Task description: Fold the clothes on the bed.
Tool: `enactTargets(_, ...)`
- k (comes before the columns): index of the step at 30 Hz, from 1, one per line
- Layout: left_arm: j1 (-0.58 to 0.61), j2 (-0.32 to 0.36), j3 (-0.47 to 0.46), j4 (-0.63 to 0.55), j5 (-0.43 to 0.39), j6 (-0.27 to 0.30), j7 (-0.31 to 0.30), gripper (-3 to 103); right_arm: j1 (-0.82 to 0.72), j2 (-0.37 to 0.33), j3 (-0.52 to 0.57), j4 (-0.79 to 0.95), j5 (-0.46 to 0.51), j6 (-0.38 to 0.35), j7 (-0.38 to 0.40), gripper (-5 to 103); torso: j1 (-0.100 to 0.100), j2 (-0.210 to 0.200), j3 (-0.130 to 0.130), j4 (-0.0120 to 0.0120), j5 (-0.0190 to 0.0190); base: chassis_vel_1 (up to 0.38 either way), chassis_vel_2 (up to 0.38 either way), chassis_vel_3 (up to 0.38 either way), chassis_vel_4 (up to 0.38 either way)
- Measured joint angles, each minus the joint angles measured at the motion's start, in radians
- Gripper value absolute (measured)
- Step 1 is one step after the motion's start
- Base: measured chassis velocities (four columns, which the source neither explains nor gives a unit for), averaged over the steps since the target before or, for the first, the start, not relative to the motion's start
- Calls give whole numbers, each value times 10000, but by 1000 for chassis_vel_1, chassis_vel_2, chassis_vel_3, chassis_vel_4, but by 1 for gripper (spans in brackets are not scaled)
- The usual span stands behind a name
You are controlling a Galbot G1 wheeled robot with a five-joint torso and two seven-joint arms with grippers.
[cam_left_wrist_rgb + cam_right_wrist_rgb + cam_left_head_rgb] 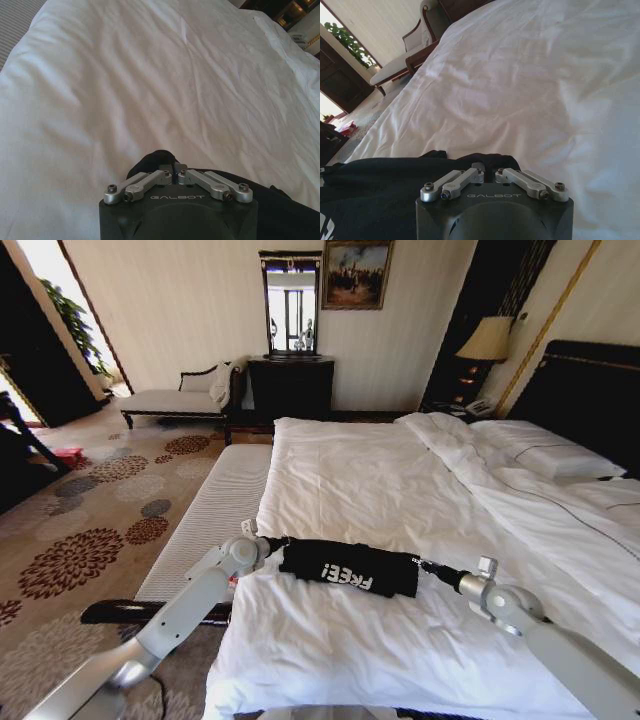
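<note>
The clothes (345, 568), a black T-shirt with white lettering, lie as a narrow band stretched between my two grippers on the near part of the bed (380, 470). My left gripper (274, 544) is shut on the band's left end. My right gripper (425, 565) is shut on its right end. In the left wrist view the gripper (173, 169) pinches a fold of black fabric (150, 162) over the white duvet (150, 75). In the right wrist view the gripper (489, 169) also pinches the shirt (380, 185), which spreads away from it.
A grey-white ribbed bench (215, 515) runs along the bed's left side, over patterned carpet (90, 530). Pillows (545, 450) and a dark headboard (590, 390) lie at the far right. A chaise (180, 395), a dark cabinet (290, 385) and a lamp (487, 340) stand by the back wall.
</note>
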Motion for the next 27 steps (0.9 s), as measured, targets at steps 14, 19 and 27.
enactTargets(14,117,388,-97,-614,345,-44,-174,39,305,-123,-246,-136,-1568,99,-446,52,-1,0,0,1,0,0,0,0,0)
enactTargets(19,163,608,-341,-839,437,-58,-212,56,462,-348,-231,-124,-1994,100,-580,69,0,0,0,4,0,0,0,0,0)
enactTargets(27,408,1167,-819,-1651,580,-31,-282,84,45,-825,545,332,-2716,184,-1153,99,0,0,-1,2,-2,0,0,0,0)
